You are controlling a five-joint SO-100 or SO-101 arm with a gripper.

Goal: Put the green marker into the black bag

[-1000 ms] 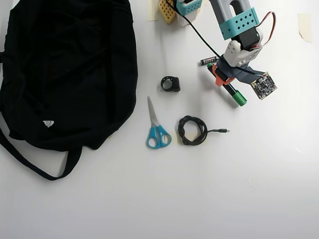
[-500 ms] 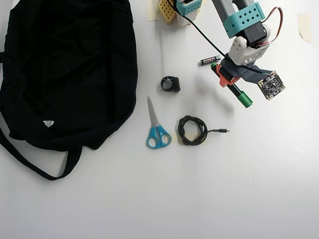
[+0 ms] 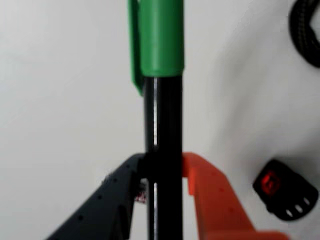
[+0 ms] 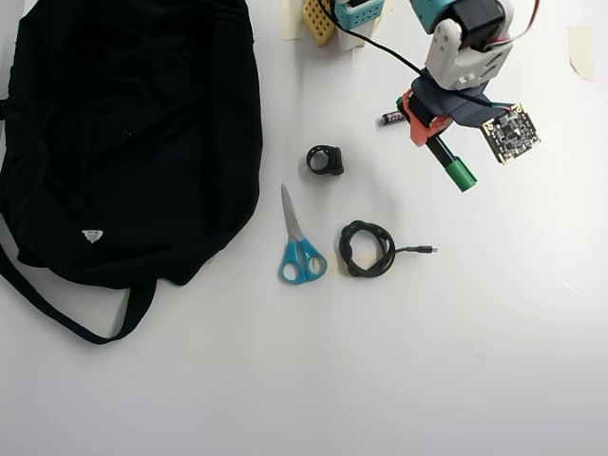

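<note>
The green marker (image 3: pixel 162 100) has a black barrel and a bright green cap (image 3: pixel 159 37). My gripper (image 3: pixel 162 175) is shut on its barrel, with the black finger (image 3: pixel 107 205) on the left and the orange finger (image 3: pixel 212 200) on the right. In the overhead view the gripper (image 4: pixel 432 131) holds the marker (image 4: pixel 454 169) at the upper right, cap pointing down and right. Whether the marker touches the table I cannot tell. The black bag (image 4: pixel 133 133) lies far to the left, filling the upper left of the table, with a small white label (image 4: pixel 91 235) and a long strap (image 4: pixel 57 313).
A small black ring-like clip (image 4: pixel 325 160) lies left of the gripper; it also shows in the wrist view (image 3: pixel 285 192). Blue-handled scissors (image 4: pixel 299 242) and a coiled black cable (image 4: pixel 368 249) lie mid-table. A small black battery (image 4: pixel 392 117) sits beside the gripper. The arm's base (image 4: pixel 356 14) stands at the top.
</note>
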